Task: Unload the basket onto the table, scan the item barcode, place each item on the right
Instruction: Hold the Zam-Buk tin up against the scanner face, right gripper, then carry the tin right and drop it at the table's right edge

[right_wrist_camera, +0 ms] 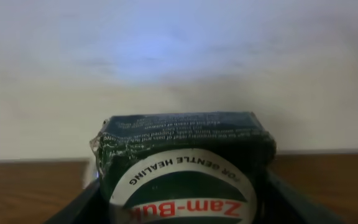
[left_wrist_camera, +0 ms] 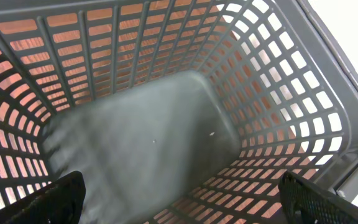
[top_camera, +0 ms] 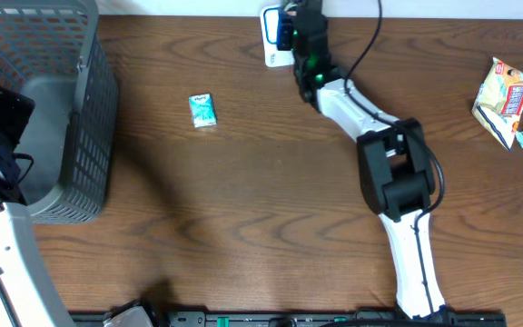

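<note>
The left gripper [left_wrist_camera: 185, 208] hung directly over the grey basket [top_camera: 89, 136] and looked down into it. Its two dark fingers [left_wrist_camera: 48, 199] stood wide apart at the lower corners of the wrist view, with nothing between them and only the basket's smooth grey floor below. Well to the right of the basket, at the far edge of the wooden table [top_camera: 243, 209], the right gripper [top_camera: 291, 29] was clamped on a dark green Zam-Buk box [right_wrist_camera: 182, 140], one finger pressing on each side of it. The box's round label faced the wrist camera and its printed narrow face pointed away, toward a pale blurred surface. Seen from overhead, the held box sat just beside a white device [top_camera: 269, 53] on the side away from the basket; I could not tell whether they touched. A small teal packet [top_camera: 203, 111] lay flat between the basket and that device, nearer the device. A crumpled snack wrapper [top_camera: 507, 100] lay farthest from the basket, near the table's right edge.
</note>
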